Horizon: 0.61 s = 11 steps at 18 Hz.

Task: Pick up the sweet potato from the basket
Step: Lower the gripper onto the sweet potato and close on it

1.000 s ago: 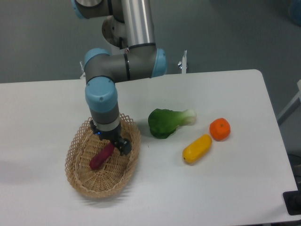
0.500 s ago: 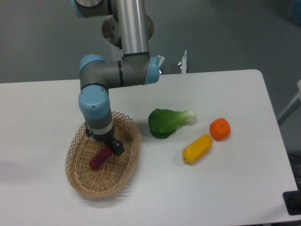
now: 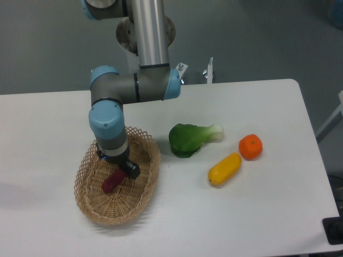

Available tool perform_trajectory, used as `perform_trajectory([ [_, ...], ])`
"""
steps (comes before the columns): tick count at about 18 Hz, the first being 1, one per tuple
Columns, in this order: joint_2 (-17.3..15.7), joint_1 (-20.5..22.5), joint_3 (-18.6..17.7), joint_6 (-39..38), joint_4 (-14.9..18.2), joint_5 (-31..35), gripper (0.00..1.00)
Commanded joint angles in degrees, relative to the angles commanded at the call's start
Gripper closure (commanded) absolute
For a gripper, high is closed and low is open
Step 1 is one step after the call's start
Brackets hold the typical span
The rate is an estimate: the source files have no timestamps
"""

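The sweet potato [image 3: 111, 181], a slim dark purple-red tuber, lies slanted inside the tan wicker basket [image 3: 88, 205] at the left front of the table. My gripper [image 3: 124, 170] points straight down into the basket, right over the sweet potato's upper right end. A dark fingertip [image 3: 132, 171] shows beside that end, and the other finger is hidden behind the wrist. The sweet potato's lower left part sticks out and rests on the basket floor. I cannot tell whether the jaws are closed on it.
A green leafy vegetable [image 3: 190, 138] lies right of the basket. A yellow oblong fruit [image 3: 224, 168] and a round orange [image 3: 250, 146] lie further right. The arm's elbow and upper links rise behind the basket.
My gripper has shifted left and settled lower over the sweet potato's upper end. The sweet potato stays in the basket in about the same place.
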<state>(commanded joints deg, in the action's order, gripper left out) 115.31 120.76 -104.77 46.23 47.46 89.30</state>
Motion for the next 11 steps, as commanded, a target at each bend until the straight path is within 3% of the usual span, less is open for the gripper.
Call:
perform_trajectory([
  [2, 0.0, 0.0, 0.0, 0.1, -0.1, 0.1, 0.62],
  [6, -0.3, 0.0, 0.4, 0.1, -0.1, 0.2, 0.82],
  [11, -0.6, 0.0, 1.1, 0.1, 0.1, 0.1, 0.87],
])
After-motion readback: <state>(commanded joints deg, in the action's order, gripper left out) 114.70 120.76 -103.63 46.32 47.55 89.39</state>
